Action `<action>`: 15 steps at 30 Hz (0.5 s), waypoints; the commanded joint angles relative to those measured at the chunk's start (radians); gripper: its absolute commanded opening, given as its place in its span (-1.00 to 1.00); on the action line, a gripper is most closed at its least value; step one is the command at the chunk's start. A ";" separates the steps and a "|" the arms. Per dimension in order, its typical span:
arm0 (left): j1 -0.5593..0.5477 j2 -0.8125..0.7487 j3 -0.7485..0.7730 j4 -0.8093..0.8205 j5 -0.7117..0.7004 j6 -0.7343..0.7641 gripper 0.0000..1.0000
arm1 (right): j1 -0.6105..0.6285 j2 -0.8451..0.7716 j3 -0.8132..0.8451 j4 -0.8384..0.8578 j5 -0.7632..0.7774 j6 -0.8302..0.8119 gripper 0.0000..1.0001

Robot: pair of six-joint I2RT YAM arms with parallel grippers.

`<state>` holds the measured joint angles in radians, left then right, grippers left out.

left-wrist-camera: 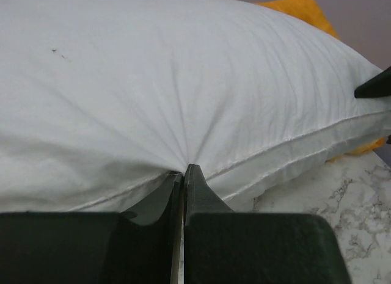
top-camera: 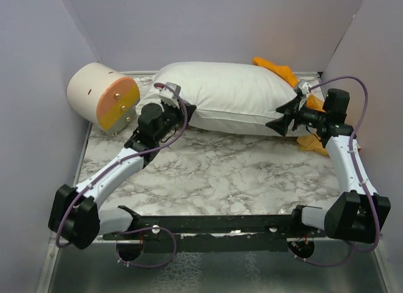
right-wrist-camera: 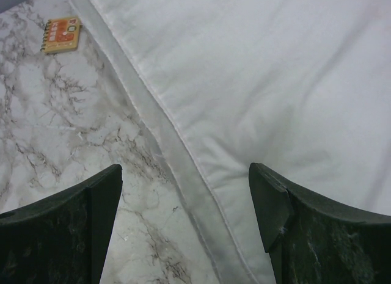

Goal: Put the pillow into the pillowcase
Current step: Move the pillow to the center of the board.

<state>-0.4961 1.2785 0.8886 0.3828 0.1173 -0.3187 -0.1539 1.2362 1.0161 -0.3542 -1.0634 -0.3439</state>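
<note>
1. Starting at the near edge, the top view shows a black bar (top-camera: 214,222) joining the two arm bases.
2. Beyond it lies the table (top-camera: 227,173), a flat slab with a marble pattern, white with grey veins.
3. The left gripper (left-wrist-camera: 184,170) is clenched on the pillow (left-wrist-camera: 183,82). Its dark tapered fingers (left-wrist-camera: 201,195) meet tip to tip, and the white cloth puckers into the pinch in radiating creases at the near seam, by the pillow's left end.
4. The right gripper (right-wrist-camera: 185,174) stands released. Its dark curved fingers (right-wrist-camera: 293,217) are spread wide, one over marble and one over white fabric, straddling the pillow's flat stitched border.
5. The pillow is large, plump and rectangular, and lies across the back of the table, outside the pillowcase (top-camera: 278,69). This thin orange-yellow fabric peeks out behind and under the pillow's right end.
6. A cream cylinder (top-camera: 101,96) with an orange-and-yellow end face lies at the far left, just beside the pillow.
7. Only the right wrist view shows a small spiral-bound notepad, orange and yellow, flat on the marble beside the border.
8. Both the left wrist view and the top view show the pinch itself.
9. Plain lavender walls (top-camera: 208,22) close the scene behind.
</note>
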 commanded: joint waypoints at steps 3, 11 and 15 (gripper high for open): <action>-0.023 -0.329 -0.166 -0.071 -0.126 0.003 -1.00 | 0.002 -0.017 0.023 -0.026 0.017 -0.032 0.69; -0.022 -0.733 -0.305 -0.345 -0.249 -0.079 -1.00 | 0.002 -0.011 0.057 -0.080 -0.020 -0.070 0.69; -0.022 -0.825 -0.286 -0.450 -0.228 -0.130 -1.00 | 0.002 0.025 0.085 -0.144 0.000 -0.115 0.69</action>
<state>-0.5179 0.5430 0.5579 -0.0460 -0.0906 -0.3859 -0.1532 1.2358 1.0489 -0.4213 -1.0653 -0.3985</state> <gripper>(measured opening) 0.019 0.845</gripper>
